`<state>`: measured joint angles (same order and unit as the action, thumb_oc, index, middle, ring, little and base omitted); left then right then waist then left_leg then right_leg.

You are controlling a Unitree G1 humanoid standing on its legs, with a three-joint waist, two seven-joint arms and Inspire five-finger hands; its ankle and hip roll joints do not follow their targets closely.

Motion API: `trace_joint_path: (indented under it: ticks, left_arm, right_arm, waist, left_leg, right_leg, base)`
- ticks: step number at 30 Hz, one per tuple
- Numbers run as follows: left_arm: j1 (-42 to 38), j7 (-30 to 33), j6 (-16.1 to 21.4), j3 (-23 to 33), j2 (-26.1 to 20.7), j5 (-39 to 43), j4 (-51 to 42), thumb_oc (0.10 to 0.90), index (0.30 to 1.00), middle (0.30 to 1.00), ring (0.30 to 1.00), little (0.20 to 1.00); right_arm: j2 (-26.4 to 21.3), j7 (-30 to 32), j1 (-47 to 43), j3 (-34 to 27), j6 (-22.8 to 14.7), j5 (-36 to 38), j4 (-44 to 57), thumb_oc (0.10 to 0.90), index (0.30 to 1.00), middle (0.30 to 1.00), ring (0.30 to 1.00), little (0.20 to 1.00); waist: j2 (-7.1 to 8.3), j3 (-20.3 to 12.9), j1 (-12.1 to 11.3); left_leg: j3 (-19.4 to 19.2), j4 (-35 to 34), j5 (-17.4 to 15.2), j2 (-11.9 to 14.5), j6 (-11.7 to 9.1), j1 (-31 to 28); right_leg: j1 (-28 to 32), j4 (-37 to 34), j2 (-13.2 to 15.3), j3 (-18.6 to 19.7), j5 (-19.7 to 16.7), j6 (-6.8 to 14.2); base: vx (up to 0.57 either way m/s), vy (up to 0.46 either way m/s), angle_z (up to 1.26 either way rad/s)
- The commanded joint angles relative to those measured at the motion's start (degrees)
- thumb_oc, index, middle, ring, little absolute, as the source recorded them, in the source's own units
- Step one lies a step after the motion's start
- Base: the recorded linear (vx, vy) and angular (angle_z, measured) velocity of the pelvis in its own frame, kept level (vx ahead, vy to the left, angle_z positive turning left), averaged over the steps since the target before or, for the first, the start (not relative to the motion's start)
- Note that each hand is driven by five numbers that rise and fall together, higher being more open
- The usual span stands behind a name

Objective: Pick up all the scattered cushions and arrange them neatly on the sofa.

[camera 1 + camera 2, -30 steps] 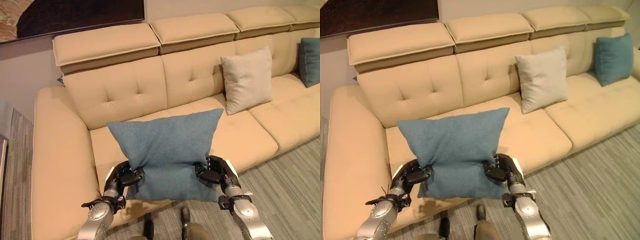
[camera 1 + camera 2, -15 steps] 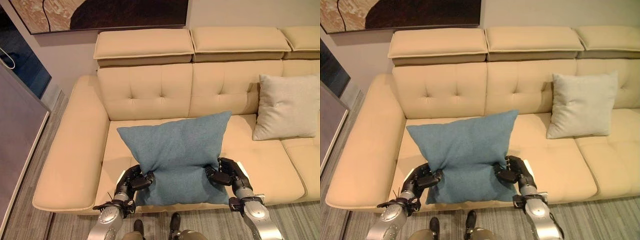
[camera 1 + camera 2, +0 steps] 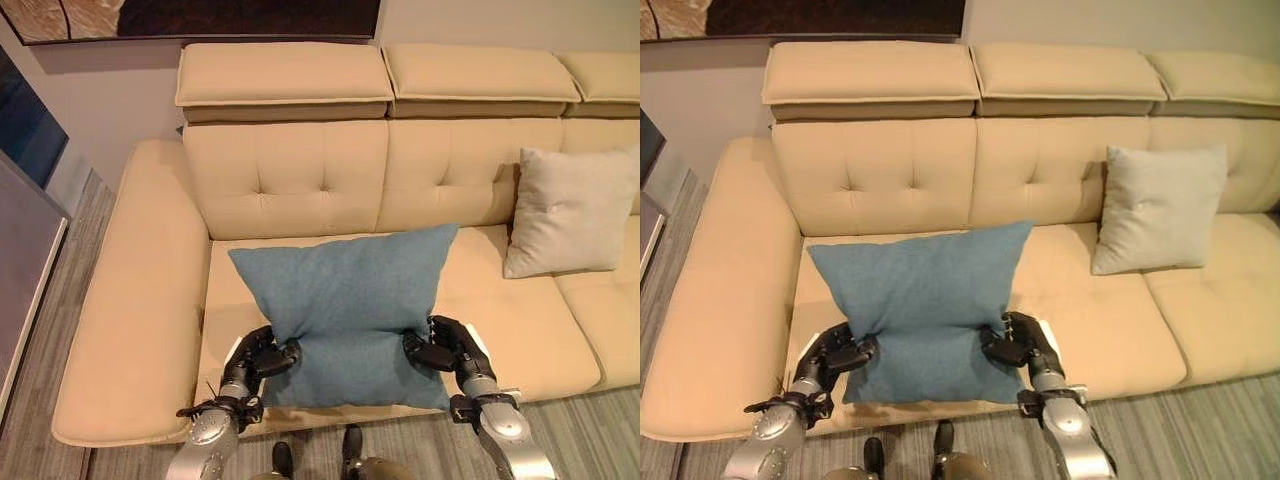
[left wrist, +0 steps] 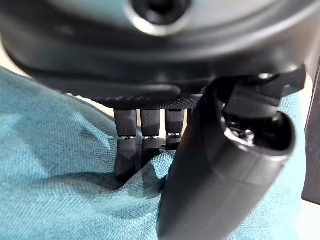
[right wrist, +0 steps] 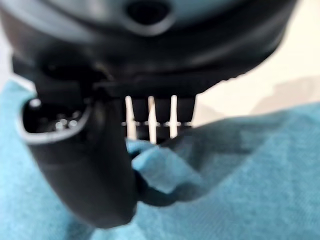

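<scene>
A blue cushion (image 3: 345,305) is held up over the left seat of the beige sofa (image 3: 300,180), tilted back, with both hands pinching its lower sides. My left hand (image 3: 255,358) grips the cushion's left edge, fingers and thumb curled into the cloth (image 4: 60,165). My right hand (image 3: 445,350) grips its right edge the same way, with blue cloth (image 5: 165,165) bunched between thumb and fingers. A light grey cushion (image 3: 570,210) leans upright against the backrest on the seat to the right.
The sofa's wide left armrest (image 3: 135,300) lies beside the held cushion. Striped grey floor (image 3: 600,420) runs along the sofa front. A dark panel (image 3: 25,280) stands at the far left, and a framed picture (image 3: 200,15) hangs above the sofa.
The camera has swung left and closer to the sofa, so the far blue cushion has left the view. The held cushion stays between both hands, now slightly lower over the left seat.
</scene>
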<state>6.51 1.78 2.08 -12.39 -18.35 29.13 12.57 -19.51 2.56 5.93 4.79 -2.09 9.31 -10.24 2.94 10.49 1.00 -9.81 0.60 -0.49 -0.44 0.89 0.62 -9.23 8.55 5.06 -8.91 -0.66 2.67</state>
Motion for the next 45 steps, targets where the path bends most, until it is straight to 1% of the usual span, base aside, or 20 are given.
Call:
trace_joint_path:
  ticks: [1,4,5,8,11,15,18,20,24,25,28,29,30,31,32,38,39,40,41,45]
  left_arm:
    - [-0.8,-2.7,7.0,2.2,-1.6,-1.5,-9.0,0.400,0.300,0.300,0.300,0.300]
    - [-1.1,-2.3,7.2,2.2,-1.6,-1.7,-8.9,0.400,0.300,0.300,0.300,0.300]
    - [-2.8,-1.0,8.0,2.3,-1.7,-2.5,-8.8,0.400,0.300,0.300,0.300,0.300]
    - [-4.4,0.6,8.9,2.4,-1.7,-4.4,-9.2,0.400,0.300,0.300,0.300,0.300]
    - [-6.5,2.2,9.5,2.3,-1.7,-4.8,-9.3,0.400,0.300,0.300,0.300,0.300]
    - [-11.2,5.2,10.7,1.4,-1.5,-5.7,-9.5,0.400,0.300,0.300,0.300,0.300]
    - [-18.1,8.7,12.5,-0.9,-0.5,-5.9,-8.7,0.400,0.300,0.300,0.300,0.300]
    - [-25.8,12.5,13.8,-2.9,-0.6,-7.7,-6.2,0.400,0.300,0.300,0.300,0.300]
    - [-41.5,18.8,15.7,-6.4,-2.1,-10.1,1.5,0.400,0.300,0.300,0.300,0.300]
    - [-41.5,18.8,15.7,-6.4,-2.1,-10.1,1.5,0.400,0.300,0.300,0.300,0.300]
    - [-53.7,23.6,16.3,-8.7,-3.6,-11.8,7.5,0.400,0.300,0.300,0.300,0.300]
    - [-60.4,26.0,16.9,-9.8,-4.1,-12.5,11.4,0.400,0.300,0.300,0.300,0.300]
    - [-60.7,26.0,17.0,-9.8,-4.1,-12.4,11.6,0.400,0.300,0.300,0.300,0.300]
    - [-66.9,28.1,17.2,-11.2,-5.1,-13.3,15.3,0.400,0.300,0.300,0.300,0.300]
    - [-70.1,29.0,17.4,-11.6,-5.5,-13.8,17.2,0.400,0.300,0.300,0.300,0.300]
    - [-81.2,34.3,17.8,-13.7,-6.1,-15.9,23.2,0.400,0.300,0.300,0.300,0.300]
    - [-81.4,34.3,17.9,-13.7,-6.1,-15.9,23.3,0.400,0.300,0.300,0.300,0.300]
    - [-82.6,34.7,17.8,-14.0,-6.0,-15.7,24.5,0.668,0.702,0.702,0.702,0.702]
    - [-84.1,34.2,17.8,-14.6,-5.8,-14.5,26.2,0.800,0.900,0.900,0.900,0.900]
    - [-82.1,32.5,17.7,-14.5,-6.5,-13.3,25.4,0.800,0.900,0.900,0.900,0.900]
  right_arm:
    - [0.7,0.4,-5.4,-2.8,-7.3,1.6,7.4,0.400,0.300,0.300,0.300,0.300]
    - [0.7,0.6,-5.5,-2.7,-7.4,1.4,7.3,0.400,0.300,0.300,0.300,0.300]
    - [0.8,1.9,-6.1,-2.4,-7.7,0.4,6.5,0.400,0.300,0.300,0.300,0.300]
    - [0.3,3.7,-6.9,-2.0,-7.7,-2.1,5.6,0.400,0.300,0.300,0.300,0.300]
    - [-0.1,5.2,-8.4,-1.5,-8.1,-3.1,5.1,0.400,0.300,0.300,0.300,0.300]
    - [-0.7,8.7,-12.7,-0.1,-8.5,-5.4,5.1,0.400,0.300,0.300,0.300,0.300]
    - [-1.4,13.2,-20.2,2.5,-9.1,-7.7,4.2,0.400,0.300,0.300,0.300,0.300]
    - [-1.5,17.1,-28.1,4.8,-9.3,-8.9,1.9,0.400,0.300,0.300,0.300,0.300]
    - [-3.5,23.0,-43.1,8.4,-9.1,-10.1,-5.2,0.400,0.300,0.300,0.300,0.300]
    - [-3.5,23.0,-43.1,8.4,-9.1,-10.1,-5.2,0.400,0.300,0.300,0.300,0.300]
    - [-4.6,27.1,-55.1,10.8,-8.9,-10.3,-11.6,0.400,0.300,0.300,0.300,0.300]
    - [-4.8,29.7,-61.4,12.7,-9.0,-10.8,-15.4,0.400,0.300,0.300,0.300,0.300]
    - [-4.8,29.7,-61.7,12.7,-9.1,-10.7,-15.7,0.400,0.300,0.300,0.300,0.300]
    - [-5.6,31.7,-68.3,14.8,-9.1,-11.2,-19.4,0.400,0.300,0.300,0.300,0.300]
    - [-5.8,32.8,-71.2,15.8,-9.0,-11.6,-21.5,0.400,0.300,0.300,0.300,0.300]
    - [-8.0,39.1,-82.0,19.1,-7.8,-15.0,-27.2,0.400,0.300,0.300,0.300,0.300]
    - [-8.0,39.1,-82.2,19.1,-7.9,-15.0,-27.3,0.430,0.345,0.345,0.345,0.345]
    - [-8.3,39.3,-83.5,20.0,-7.5,-14.6,-28.7,0.729,0.794,0.794,0.794,0.794]
    - [-8.9,39.3,-85.0,20.9,-7.3,-13.6,-30.4,0.800,0.900,0.900,0.900,0.900]
    - [-11.0,37.7,-84.4,21.5,-6.0,-12.3,-31.1,0.800,0.900,0.900,0.900,0.900]
  waist:
    - [1.65,-4.7,0.1]
    - [1.53,-4.6,0.3]
    - [1.52,-4.3,0.8]
    - [1.67,-4.5,0.8]
    - [1.36,-4.4,1.0]
    - [0.39,-3.6,1.2]
    - [-0.38,-2.1,1.0]
    - [-0.94,-1.7,0.7]
    - [-1.43,-1.0,0.6]
    - [-1.44,-1.0,0.6]
    - [-1.89,-0.3,0.6]
    - [-2.05,0.3,0.3]
    - [-2.06,0.3,0.3]
    - [-2.20,0.7,0.0]
    - [-2.23,1.0,-0.1]
    - [-2.63,0.6,-0.5]
    - [-2.64,0.6,-0.5]
    - [-2.62,0.5,-0.6]
    - [-2.59,0.1,-0.5]
    - [-2.44,-0.4,-0.5]
  left_leg:
    - [2.9,4.8,-7.0,0.1,0.3,1.4]
    - [3.3,4.5,-7.0,0.0,0.3,1.1]
    - [4.2,3.9,-7.0,-0.4,-0.3,0.8]
    - [4.7,2.9,-6.7,-0.5,-0.8,0.8]
    - [5.0,2.0,-5.9,-0.2,-1.4,1.9]
    - [6.2,0.8,-4.1,0.5,-2.1,6.3]
    - [7.3,1.8,-2.9,0.6,-2.4,12.5]
    - [8.1,2.5,-1.9,0.4,-2.6,17.6]
    - [9.0,2.4,0.0,0.2,-3.1,22.9]
    - [9.0,2.4,0.0,0.2,-3.1,22.9]
    - [9.5,1.5,1.7,0.1,-3.9,26.0]
    - [9.7,1.1,2.7,0.1,-4.4,27.8]
    - [9.7,1.1,2.7,0.1,-4.4,27.9]
    - [10.0,0.1,3.8,-0.1,-4.8,29.3]
    - [10.2,-0.5,4.4,0.0,-5.0,30.1]
    - [11.1,-4.7,7.3,-0.1,-5.9,32.9]
    - [11.1,-4.7,7.3,-0.1,-5.9,33.0]
    - [11.2,-5.0,7.6,-0.1,-6.0,33.6]
    - [11.4,-5.4,8.0,-0.2,-6.3,34.4]
    - [11.6,-5.6,8.5,-0.3,-6.8,35.9]
  right_leg:
    - [2.7,5.8,3.3,4.0,1.9,8.0]
    - [1.9,5.2,3.0,4.6,2.1,7.8]
    - [1.8,1.2,2.5,4.7,2.8,7.2]
    - [2.8,-2.2,2.2,4.4,2.7,6.7]
    - [2.0,-3.5,1.9,3.9,2.3,6.4]
    - [-1.6,-4.6,1.4,3.4,1.8,5.5]
    - [-7.1,-4.1,1.2,3.0,1.0,4.9]
    - [-12.1,-3.4,1.2,2.8,0.3,4.6]
    - [-17.2,-3.1,1.2,3.0,-0.7,4.5]
    - [-17.2,-3.1,1.2,3.0,-0.7,4.5]
    - [-20.3,-3.4,1.1,3.4,-1.3,4.6]
    - [-22.2,-3.6,1.0,3.4,-1.9,4.8]
    - [-22.3,-3.5,1.0,3.4,-1.9,4.8]
    - [-23.8,-4.0,0.8,3.5,-2.3,5.0]
    - [-24.8,-4.2,0.7,3.5,-2.7,5.3]
    - [-28.6,-6.2,-0.1,3.6,-3.7,5.9]
    - [-28.7,-6.3,-0.1,3.6,-3.8,5.9]
    - [-29.2,-6.6,-0.2,3.5,-4.1,6.0]
    - [-29.9,-7.3,-0.4,3.3,-4.4,6.2]
    - [-31.1,-8.2,-0.6,3.0,-4.9,6.3]
  base:
    - [0.09,0.027,0.01]
    - [0.07,-0.001,0.17]
    - [0.13,-0.039,0.07]
    - [0.10,-0.080,0.08]
    - [-0.03,-0.089,0.22]
    - [-0.09,-0.083,0.18]
    - [-0.17,-0.064,0.12]
    - [-0.16,-0.012,0.16]
    - [-0.07,0.001,0.06]
    - [-0.04,-0.002,0.01]
    - [-0.06,-0.002,0.04]
    - [-0.06,0.002,0.02]
    - [-0.07,-0.009,-0.03]
    - [-0.05,-0.014,0.03]
    - [-0.05,-0.018,0.08]
    - [-0.01,-0.004,0.03]
    - [0.00,0.000,0.00]
    - [-0.01,-0.016,0.13]
    - [-0.01,-0.020,0.25]
    - [-0.02,-0.018,0.07]
